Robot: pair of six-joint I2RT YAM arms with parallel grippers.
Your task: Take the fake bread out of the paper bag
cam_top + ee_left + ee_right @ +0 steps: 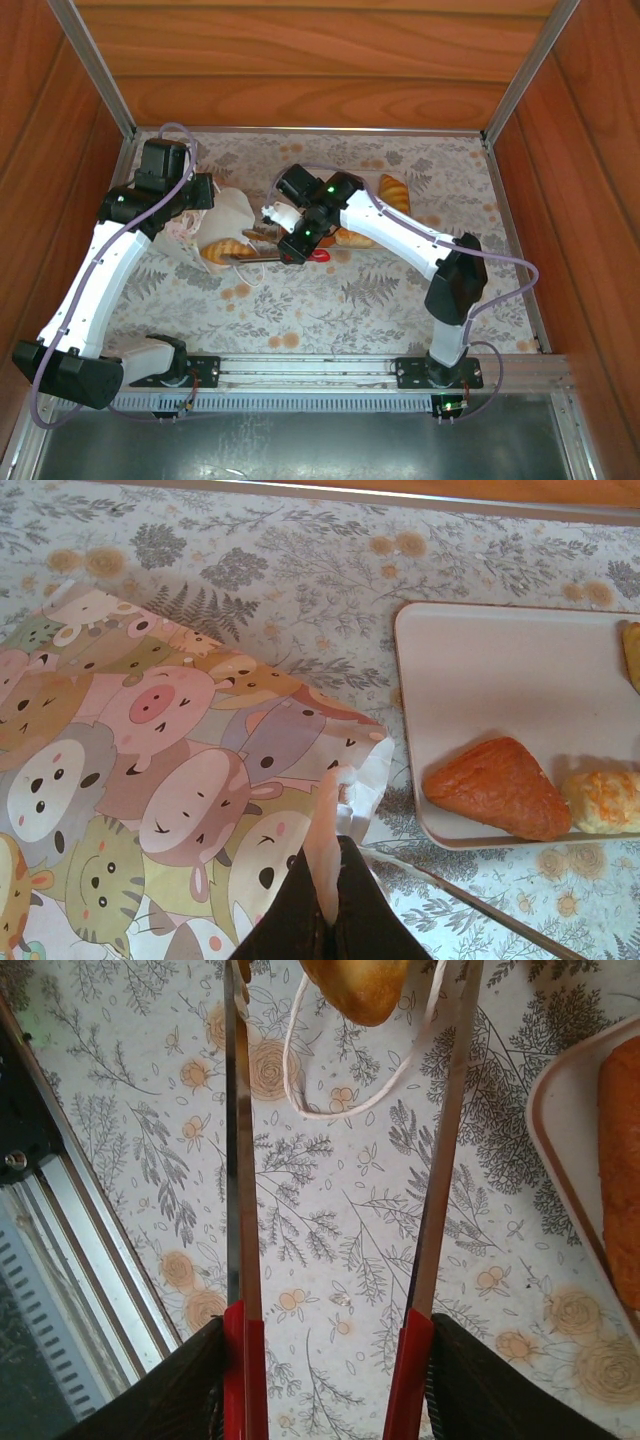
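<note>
The paper bag (232, 212) lies on its side at the left; its upper face carries pastel cartoon animals (150, 770). My left gripper (335, 865) is shut on a fold of the bag's edge by its mouth. A golden fake bread roll (222, 250) lies in the open mouth. My right gripper (325, 1345) is about half open, with the red handles of metal tongs (240, 1160) at its fingers. The tong arms stand apart on either side of that roll (355, 985), with a gap on both sides. The bag's white cord handle (335, 1110) loops beneath the roll.
A beige tray (500, 670) sits right of the bag, holding a triangular brown pastry (498, 786), a round roll (605, 800) and another piece (393, 190). The tray's edge (560, 1140) lies close to the right tong arm. Wooden walls enclose the floral table.
</note>
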